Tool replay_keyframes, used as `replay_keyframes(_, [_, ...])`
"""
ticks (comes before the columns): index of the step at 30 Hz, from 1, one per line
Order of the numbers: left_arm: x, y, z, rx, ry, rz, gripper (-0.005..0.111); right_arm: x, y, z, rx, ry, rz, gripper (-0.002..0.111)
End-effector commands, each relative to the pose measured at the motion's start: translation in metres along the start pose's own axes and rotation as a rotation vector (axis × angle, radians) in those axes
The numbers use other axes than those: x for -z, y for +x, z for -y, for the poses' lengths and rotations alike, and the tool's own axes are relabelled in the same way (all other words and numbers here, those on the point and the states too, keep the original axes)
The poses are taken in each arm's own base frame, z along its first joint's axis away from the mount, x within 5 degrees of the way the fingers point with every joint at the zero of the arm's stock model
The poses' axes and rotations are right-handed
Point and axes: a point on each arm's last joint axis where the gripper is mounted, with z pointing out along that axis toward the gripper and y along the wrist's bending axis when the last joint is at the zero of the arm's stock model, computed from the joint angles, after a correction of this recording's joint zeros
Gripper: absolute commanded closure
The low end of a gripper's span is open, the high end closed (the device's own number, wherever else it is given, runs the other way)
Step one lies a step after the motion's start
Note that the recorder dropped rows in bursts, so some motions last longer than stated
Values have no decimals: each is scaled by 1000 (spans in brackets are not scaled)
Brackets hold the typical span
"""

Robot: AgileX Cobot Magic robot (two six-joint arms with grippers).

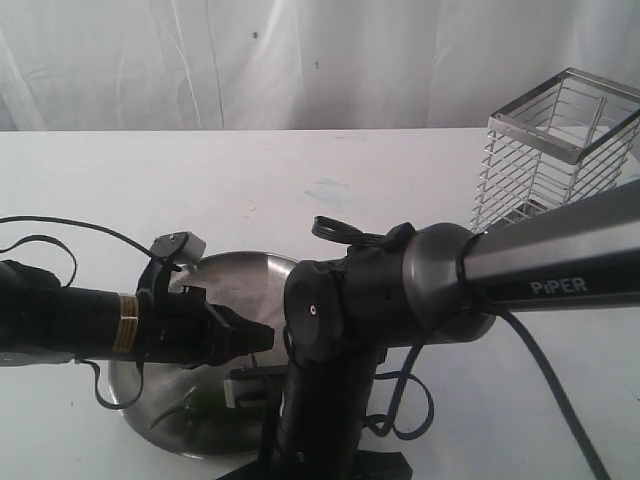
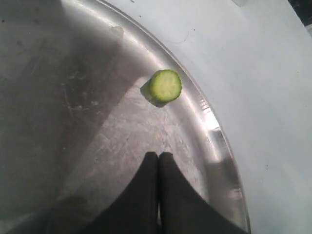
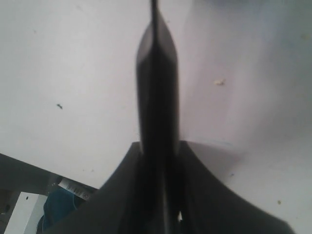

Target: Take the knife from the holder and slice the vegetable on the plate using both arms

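The steel plate [image 1: 243, 274] lies at the front of the table, and the dark green cucumber [image 1: 203, 405] shows dimly on its near side, partly hidden by the arms. My left gripper [image 2: 159, 155] is shut and empty over the plate [image 2: 73, 122], a short way from one cut green round [image 2: 165, 86] by the rim. In the exterior view the left gripper [image 1: 262, 336] hangs over the plate's middle. My right gripper [image 3: 158, 146] is shut on the knife's black handle [image 3: 157, 92], which points away over the white table. Only a sliver of the blade [image 3: 154, 5] shows.
The wire holder [image 1: 555, 150] stands at the back right with nothing visible in it. The PIPER arm [image 1: 560, 265] crosses from the right and drops in front of the plate, hiding its near right part. Cables [image 1: 405, 415] loop beside it.
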Motion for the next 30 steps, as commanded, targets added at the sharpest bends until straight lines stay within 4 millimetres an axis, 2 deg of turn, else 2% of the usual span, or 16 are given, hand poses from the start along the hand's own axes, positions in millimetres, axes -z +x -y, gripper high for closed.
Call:
replay_keyframes(1, [0, 10, -10, 19, -81, -66, 107, -1, 0, 1, 21, 10, 15, 108])
replay_keyframes(7, [2, 17, -23, 101, -227, -134, 107, -1, 0, 1, 22, 9, 17, 108])
replay_keyframes(13, [2, 19, -24, 140, -244, -147, 107, 0, 1, 1, 23, 10, 9, 108])
replay_keyframes(17, [3, 19, -25, 157, -253, -149, 107, 10, 4, 0, 37, 11, -6, 108])
replay_keyframes(23, [2, 20, -24, 163, -242, -160, 107, 25, -2, -2, 37, -11, 8, 108])
replay_keyframes(30, [2, 22, -22, 195, -230, -175, 107, 28, -6, -2, 28, -21, 20, 108])
